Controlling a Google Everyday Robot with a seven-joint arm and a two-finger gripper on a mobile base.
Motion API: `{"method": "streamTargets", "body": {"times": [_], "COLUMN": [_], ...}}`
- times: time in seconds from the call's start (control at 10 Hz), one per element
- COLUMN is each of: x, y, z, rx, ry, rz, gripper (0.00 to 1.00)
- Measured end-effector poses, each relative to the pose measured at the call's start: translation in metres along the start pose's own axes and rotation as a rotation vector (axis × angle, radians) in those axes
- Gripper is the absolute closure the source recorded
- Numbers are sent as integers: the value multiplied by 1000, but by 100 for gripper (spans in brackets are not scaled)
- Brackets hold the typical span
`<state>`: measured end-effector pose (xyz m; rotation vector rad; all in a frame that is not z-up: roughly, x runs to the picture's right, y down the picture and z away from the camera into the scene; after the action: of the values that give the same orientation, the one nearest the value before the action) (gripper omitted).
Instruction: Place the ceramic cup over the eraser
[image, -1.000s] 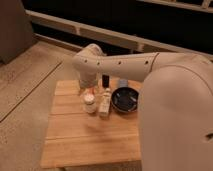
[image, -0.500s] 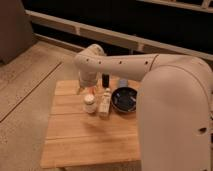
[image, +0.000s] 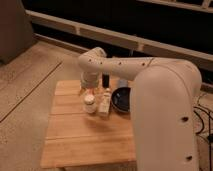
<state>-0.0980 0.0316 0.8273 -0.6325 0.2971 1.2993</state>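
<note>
While my gripper (image: 88, 93) is hanging over the ceramic cup (image: 90, 105) near the tabletop's (image: 82, 142) far edge, grip unclear, open room is stretching toward the near edge.

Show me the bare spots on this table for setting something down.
Bare: the near half of the table, in front of the ceramic cup and dark bowl. Crowded: the far middle, where the hand sits just above the cup.

A slatted wooden tabletop (image: 75, 145) stands on a speckled floor (image: 25, 95). Behind it, a pale horizontal rail (image: 100, 35) crosses a dark wall (image: 100, 12) in dim, warm light.
</note>
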Motion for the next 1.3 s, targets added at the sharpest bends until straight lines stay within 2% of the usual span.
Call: {"method": "streamTargets", "body": {"times": [0.5,0.7,1.0,1.2,1.3], "x": [5,4,-6,-12,-19], "y": [-7,-15,-16,-15,-12], "z": [39,51,52,49,41], "rx": [57,85,132,153,157], "ry": [129,173,177,163,140], "rz": [-8,9,14,12,12], "gripper": [37,57,86,88,88]}}
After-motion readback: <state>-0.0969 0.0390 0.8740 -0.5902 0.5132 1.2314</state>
